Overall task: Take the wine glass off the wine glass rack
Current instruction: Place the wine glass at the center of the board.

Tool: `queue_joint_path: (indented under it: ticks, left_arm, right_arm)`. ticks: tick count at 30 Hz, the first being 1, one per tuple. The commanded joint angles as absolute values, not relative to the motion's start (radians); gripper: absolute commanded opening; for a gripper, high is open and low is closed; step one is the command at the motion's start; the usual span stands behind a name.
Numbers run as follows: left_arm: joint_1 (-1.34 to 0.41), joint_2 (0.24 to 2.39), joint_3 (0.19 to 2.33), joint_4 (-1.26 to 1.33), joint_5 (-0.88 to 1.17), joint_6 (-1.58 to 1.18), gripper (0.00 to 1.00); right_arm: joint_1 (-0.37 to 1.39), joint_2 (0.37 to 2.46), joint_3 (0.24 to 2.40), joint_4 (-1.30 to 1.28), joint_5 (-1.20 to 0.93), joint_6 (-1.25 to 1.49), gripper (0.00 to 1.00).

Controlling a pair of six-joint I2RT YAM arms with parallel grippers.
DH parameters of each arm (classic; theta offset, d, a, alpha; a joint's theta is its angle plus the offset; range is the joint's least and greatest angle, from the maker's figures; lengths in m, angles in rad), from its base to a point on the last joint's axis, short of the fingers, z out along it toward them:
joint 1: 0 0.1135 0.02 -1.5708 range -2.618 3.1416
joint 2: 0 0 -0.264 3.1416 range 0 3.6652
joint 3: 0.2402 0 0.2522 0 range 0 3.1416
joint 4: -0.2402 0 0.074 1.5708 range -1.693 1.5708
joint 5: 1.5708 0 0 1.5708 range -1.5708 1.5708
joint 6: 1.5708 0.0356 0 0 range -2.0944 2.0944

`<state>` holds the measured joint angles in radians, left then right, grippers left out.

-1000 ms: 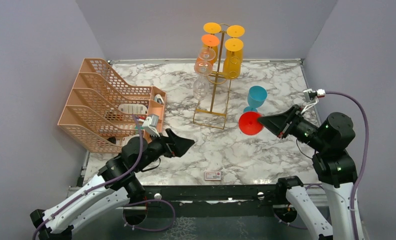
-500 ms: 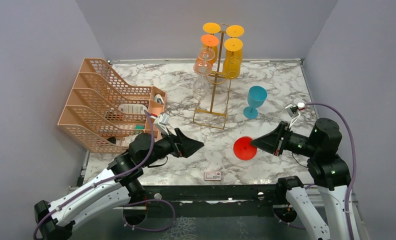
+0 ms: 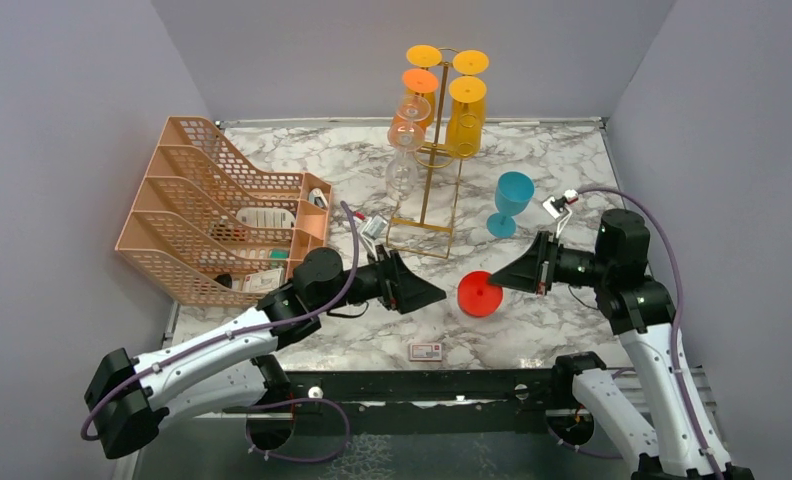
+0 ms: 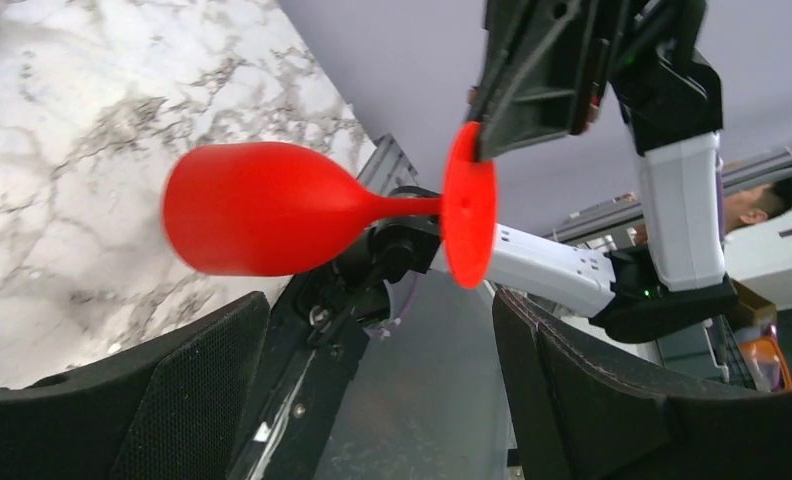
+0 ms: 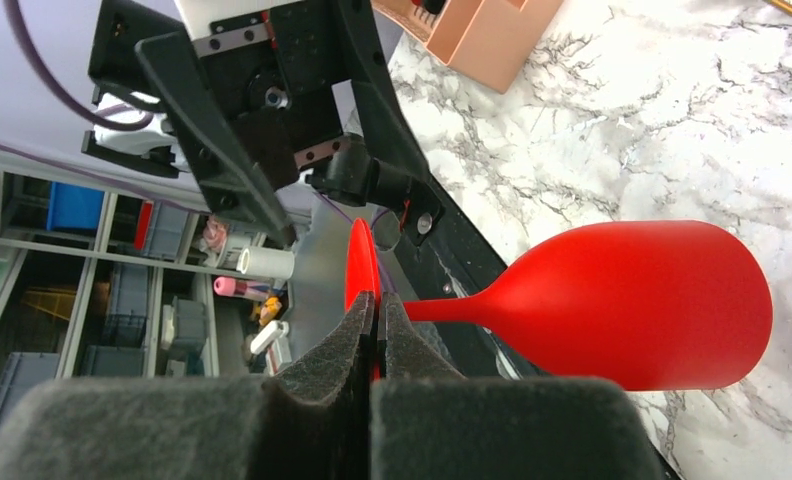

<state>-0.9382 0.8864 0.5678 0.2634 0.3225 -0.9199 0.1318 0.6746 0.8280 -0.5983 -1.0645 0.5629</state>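
- My right end effector (image 3: 496,281) is pressed together on the foot of the red wine glass (image 3: 479,293); in the right wrist view its pads (image 5: 357,335) pinch the thin edge of that disc.
- The glass hangs upside down in the air over the front of the counter (image 3: 322,160), between the two arms. Its bowl points down toward the counter and its foot up.
- It is off the wine glass rack (image 3: 430,190) and well apart from it; the gold stand is farther back on the marble.
- My left end effector (image 3: 434,296) is spread wide and holds nothing. In the left wrist view its fingers (image 4: 187,395) frame the bowl, which sits ahead of them, near but apart.
- On the rack, a yellow glass (image 3: 465,115), an orange glass (image 3: 418,85) and a clear glass (image 3: 402,172) hang upside down.
- A blue glass (image 3: 511,200) stands upright on the counter, right of the rack's base.
- The peach mesh organiser (image 3: 212,215) sits at the left edge.
- A small card (image 3: 425,350) lies flat by the near edge.
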Motion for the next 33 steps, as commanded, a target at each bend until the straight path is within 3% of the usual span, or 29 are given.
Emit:
queue_joint_path:
  ticks: [1, 7, 12, 18, 28, 33]
  left_arm:
    - [-0.983, 0.932, 0.627, 0.401, 0.337, -0.900, 0.86]
    - [-1.012, 1.021, 0.673, 0.444, 0.308, -0.874, 0.79]
    - [-1.020, 1.063, 0.652, 0.550, 0.217, -0.901, 0.57]
    - [-1.022, 1.116, 0.654, 0.608, 0.193, -0.883, 0.55]
    - [-1.023, 1.155, 0.630, 0.681, 0.237, -0.865, 0.15]
    - [-1.022, 1.162, 0.625, 0.680, 0.279, -0.848, 0.02]
  right_arm:
    - [0.137, 0.741, 0.884, -0.508, -1.127, 0.532, 0.01]
    - [0.137, 0.831, 0.928, -0.431, -1.144, 0.530, 0.01]
    - [0.137, 0.877, 0.900, -0.266, -1.176, 0.604, 0.01]
    - [0.149, 0.941, 0.905, -0.251, -1.214, 0.532, 0.01]
    - [0.170, 0.941, 0.882, -0.249, -1.232, 0.471, 0.01]
    - [0.175, 0.947, 0.883, -0.228, -1.263, 0.469, 0.04]
